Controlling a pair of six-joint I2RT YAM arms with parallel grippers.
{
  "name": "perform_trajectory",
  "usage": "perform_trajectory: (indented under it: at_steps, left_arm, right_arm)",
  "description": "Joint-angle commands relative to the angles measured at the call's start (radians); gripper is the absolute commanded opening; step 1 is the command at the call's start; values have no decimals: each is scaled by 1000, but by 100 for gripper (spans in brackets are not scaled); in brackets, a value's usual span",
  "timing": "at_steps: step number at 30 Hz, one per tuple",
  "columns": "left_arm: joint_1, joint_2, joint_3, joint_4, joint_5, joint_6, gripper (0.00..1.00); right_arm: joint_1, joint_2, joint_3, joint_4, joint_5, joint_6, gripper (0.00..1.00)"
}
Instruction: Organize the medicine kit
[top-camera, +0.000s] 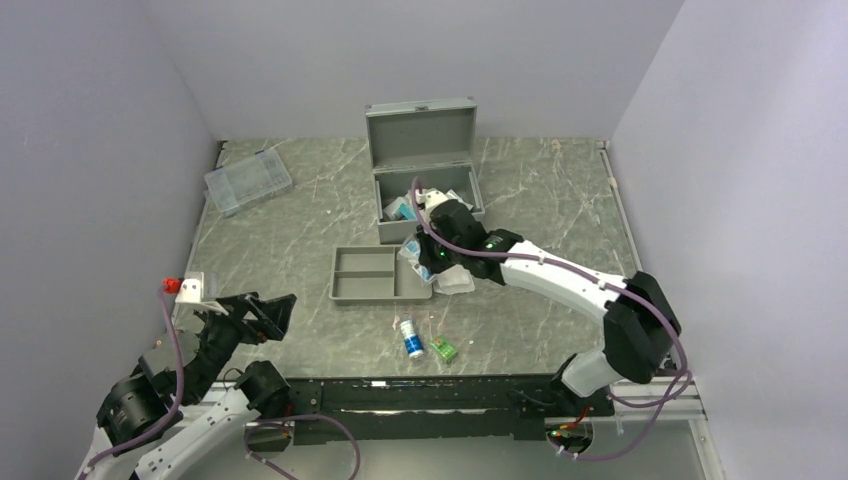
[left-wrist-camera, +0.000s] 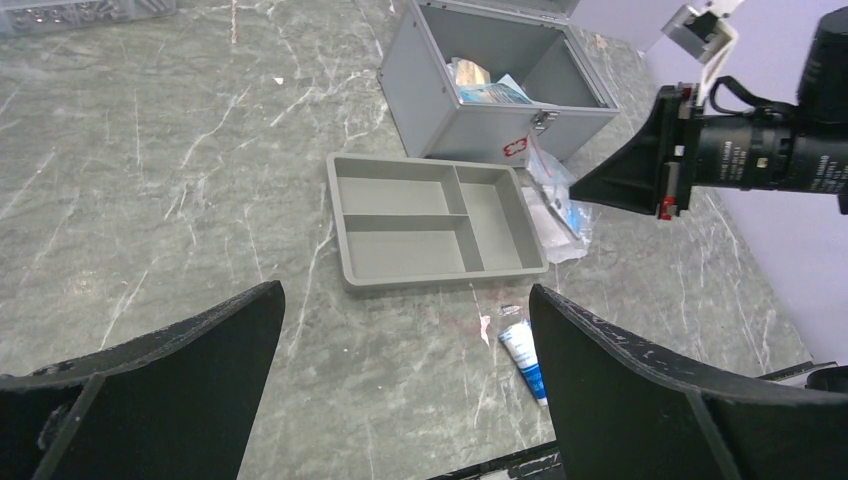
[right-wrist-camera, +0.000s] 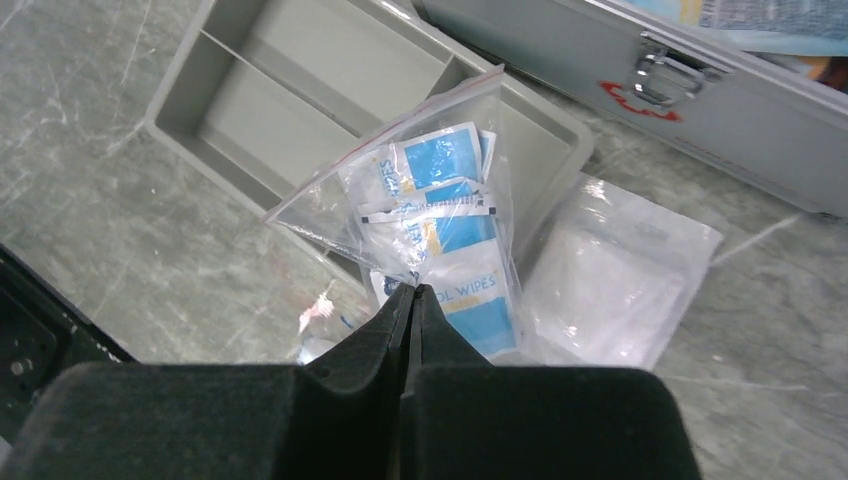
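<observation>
Right gripper (right-wrist-camera: 412, 292) clenched on wipes bag (right-wrist-camera: 440, 215), over tray (top-camera: 365, 275) right end, just near of open kit (top-camera: 420, 135). Left gripper (left-wrist-camera: 405, 300) released, above bench (top-camera: 300, 230) near-left.

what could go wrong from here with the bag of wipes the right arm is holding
The right gripper pinches the bag of wipes only at one edge, so the slick plastic may slip out. The bag hangs over the tray corner and could snag its rim. The medicine kit already holds packets, so the bag might catch on its front wall going in.
</observation>
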Motion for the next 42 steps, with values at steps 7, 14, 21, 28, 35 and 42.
perform_trajectory:
  at_steps: [7,14,21,28,35,42]
  left_arm:
    - [-2,-21,14,24,9,3,99]
    - [-2,-35,12,29,18,7,99]
    - [-2,-40,10,35,33,15,99]
    - [-2,-39,9,38,43,18,99]
    - [-2,-78,9,39,45,21,99]
    - [-2,-82,9,39,45,21,100]
  right_arm:
    - [55,157,73,102,94,366,0]
    - [87,207,73,144,202,537,0]
    - [89,219,48,157,290,701,0]
    - [94,223,74,94,334,749,0]
    - [97,222,45,80,336,767,0]
    - [96,267,49,32,351,779,0]
